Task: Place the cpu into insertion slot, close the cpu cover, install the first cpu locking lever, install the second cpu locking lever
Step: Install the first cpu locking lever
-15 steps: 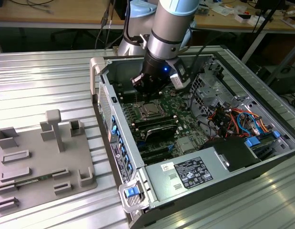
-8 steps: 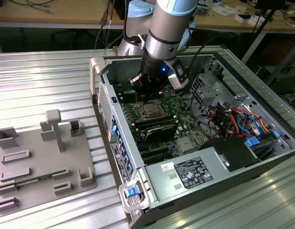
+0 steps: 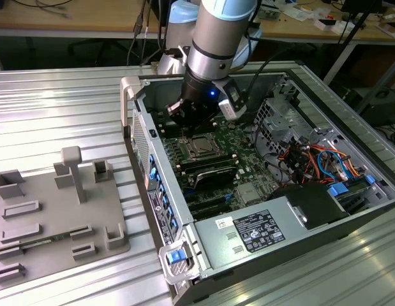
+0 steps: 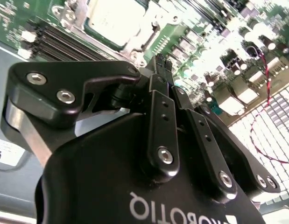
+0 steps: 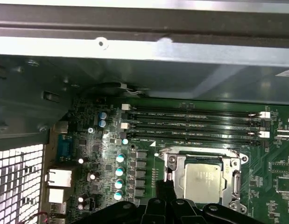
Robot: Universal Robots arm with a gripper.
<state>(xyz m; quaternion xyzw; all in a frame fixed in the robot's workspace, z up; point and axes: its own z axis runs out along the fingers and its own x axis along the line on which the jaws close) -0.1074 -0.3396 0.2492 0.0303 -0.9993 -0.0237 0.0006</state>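
Note:
The cpu (image 5: 205, 179) lies flat in the insertion slot (image 3: 200, 148) on the green board, its silvery face up. The cpu cover (image 5: 179, 182), a silvery frame, lies down around it. A thin metal lever (image 5: 170, 162) runs along the socket's side nearest my fingers. My gripper (image 5: 164, 186) is shut, its black fingertips pressed together just beside that lever and the socket's edge, with nothing visible between them. In the second wrist view the gripper (image 4: 159, 63) shows its closed tips just short of the cpu (image 4: 116, 18). In the exterior view the gripper (image 3: 186, 131) hangs low inside the case.
Long black memory slots (image 5: 195, 123) run beside the socket. The open computer case (image 3: 156, 191) has metal walls all around, with a power supply (image 3: 254, 233) and cables (image 3: 312, 159) toward the exterior view's right. A grey fixture plate (image 3: 50, 217) lies on the table outside.

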